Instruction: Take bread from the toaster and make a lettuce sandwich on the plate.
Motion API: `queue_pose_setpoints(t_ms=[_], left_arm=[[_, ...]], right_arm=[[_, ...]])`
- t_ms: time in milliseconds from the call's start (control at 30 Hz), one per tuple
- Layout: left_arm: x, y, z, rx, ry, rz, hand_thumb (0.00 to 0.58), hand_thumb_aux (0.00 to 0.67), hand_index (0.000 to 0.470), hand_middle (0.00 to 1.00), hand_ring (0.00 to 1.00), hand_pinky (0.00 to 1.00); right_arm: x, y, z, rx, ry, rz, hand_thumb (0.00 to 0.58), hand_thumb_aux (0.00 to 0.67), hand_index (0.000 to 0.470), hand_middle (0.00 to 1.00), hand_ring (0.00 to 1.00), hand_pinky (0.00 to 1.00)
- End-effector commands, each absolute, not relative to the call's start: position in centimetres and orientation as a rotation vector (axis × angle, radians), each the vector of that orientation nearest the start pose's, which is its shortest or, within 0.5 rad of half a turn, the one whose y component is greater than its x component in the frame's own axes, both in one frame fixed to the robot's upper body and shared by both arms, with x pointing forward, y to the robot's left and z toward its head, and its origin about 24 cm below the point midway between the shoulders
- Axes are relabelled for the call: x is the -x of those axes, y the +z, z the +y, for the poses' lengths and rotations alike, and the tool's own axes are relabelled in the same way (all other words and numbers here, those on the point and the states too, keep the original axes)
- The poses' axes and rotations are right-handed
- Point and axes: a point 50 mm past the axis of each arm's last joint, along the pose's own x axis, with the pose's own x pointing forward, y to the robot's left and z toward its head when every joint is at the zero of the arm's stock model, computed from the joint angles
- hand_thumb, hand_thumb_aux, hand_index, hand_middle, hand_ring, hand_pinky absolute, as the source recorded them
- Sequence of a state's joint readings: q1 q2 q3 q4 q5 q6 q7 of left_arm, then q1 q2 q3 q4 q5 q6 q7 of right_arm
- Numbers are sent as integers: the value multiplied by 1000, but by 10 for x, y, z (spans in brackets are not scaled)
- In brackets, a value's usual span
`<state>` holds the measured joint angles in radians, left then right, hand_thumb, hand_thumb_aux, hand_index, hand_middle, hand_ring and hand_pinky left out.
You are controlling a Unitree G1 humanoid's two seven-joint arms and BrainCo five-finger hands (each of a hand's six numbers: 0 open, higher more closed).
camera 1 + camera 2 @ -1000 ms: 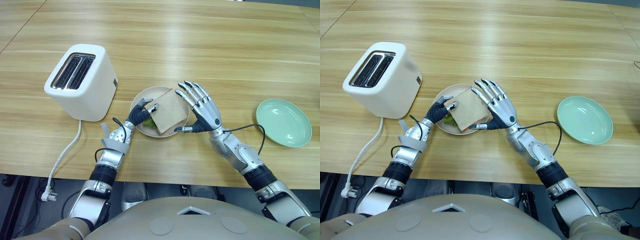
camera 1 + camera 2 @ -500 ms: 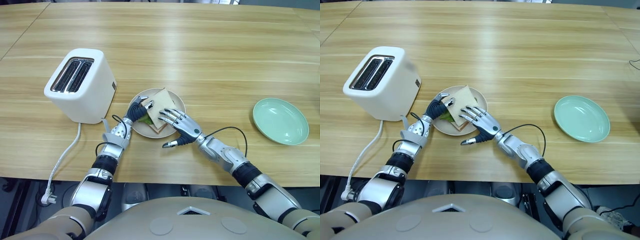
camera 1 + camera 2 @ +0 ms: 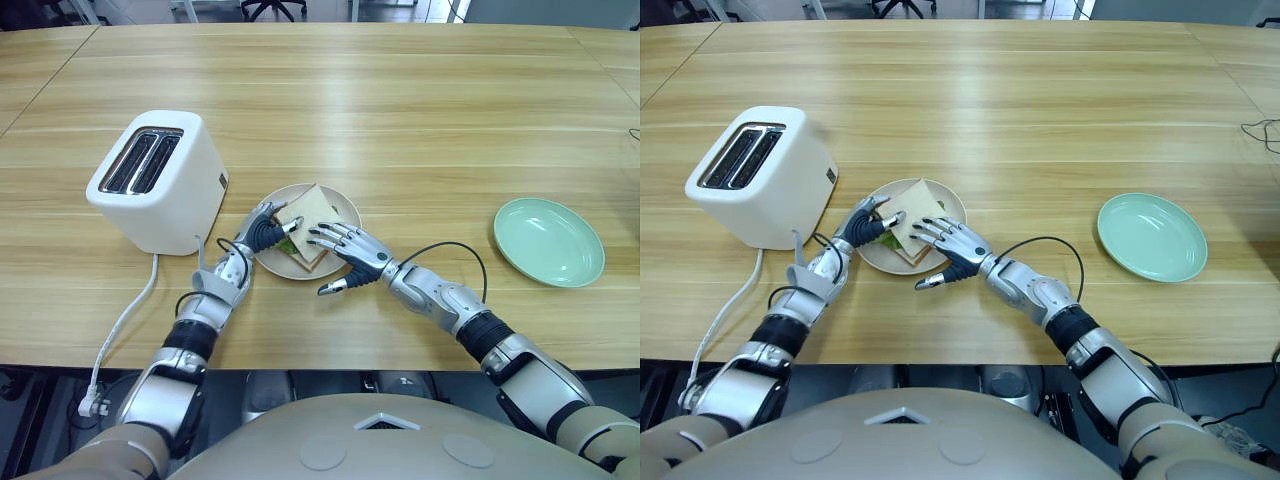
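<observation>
A white toaster (image 3: 155, 192) stands at the left, and its two slots look empty. On the beige plate (image 3: 350, 212) in front of me lies a sandwich (image 3: 316, 212) with a white bread slice on top and green lettuce (image 3: 290, 243) showing at its near left edge. My left hand (image 3: 262, 232) is at the plate's left side with curled fingers closed on the sandwich's left edge. My right hand (image 3: 347, 252) is at the plate's near right side, open and spread, with its fingertips on the top slice.
A light green plate (image 3: 548, 240) with nothing on it sits at the right. The toaster's white cable (image 3: 125, 320) runs off the table's near edge at the left. Bare wooden tabletop stretches behind the plate and toaster.
My right hand has dropped from holding the top slice tilted up to lying low with fingertips on it. The slice now rests on the lettuce. My left hand stayed at the sandwich's edge.
</observation>
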<state>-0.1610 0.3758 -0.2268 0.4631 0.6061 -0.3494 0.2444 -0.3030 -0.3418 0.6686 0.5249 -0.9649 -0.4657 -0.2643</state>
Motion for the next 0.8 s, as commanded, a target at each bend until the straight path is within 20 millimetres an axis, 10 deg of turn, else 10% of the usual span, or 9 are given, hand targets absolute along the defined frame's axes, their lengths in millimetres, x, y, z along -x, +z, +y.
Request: queue_pose_setpoints(t_ms=[33,300,333,367,400,433,467,500,800], left_arm=[[-268,87,194,-1064,117,-500,0,0,0,1000,1000,1000],[-227,107,221,-956,101,-500,0,0,0,1000,1000,1000],[-221,93,215,-903,-17,-436,112,68,47,1000,1000,1000],[-214,81,210,-894,-116,-396,546,507,348,1000,1000,1000],[-205,69,206,-901,-217,-348,580,670,460,1000,1000,1000],[-195,57,202,-907,-322,-304,580,670,460,1000,1000,1000],[-186,47,201,-921,-403,-264,580,670,460,1000,1000,1000],[-175,37,202,-938,-486,-216,580,670,460,1000,1000,1000],[-148,-8,202,-1024,-766,32,580,670,460,1000,1000,1000]], right_arm=[[-214,-59,-91,1335,1012,-264,0,0,0,0,0,0],[-223,-35,-88,1299,860,-432,5,3,2,0,0,0],[-225,-25,-88,1269,809,-482,87,53,36,0,0,0],[-227,-14,-89,1225,752,-527,374,271,186,0,0,0],[-229,-3,-92,1169,688,-555,519,452,310,75,75,75],[-230,8,-97,1096,627,-565,519,452,310,75,75,75],[-230,17,-104,1028,587,-557,580,670,460,863,863,863],[-228,24,-113,959,555,-540,580,670,460,1000,1000,1000],[-178,16,-131,831,853,-349,580,670,460,1000,1000,1000]])
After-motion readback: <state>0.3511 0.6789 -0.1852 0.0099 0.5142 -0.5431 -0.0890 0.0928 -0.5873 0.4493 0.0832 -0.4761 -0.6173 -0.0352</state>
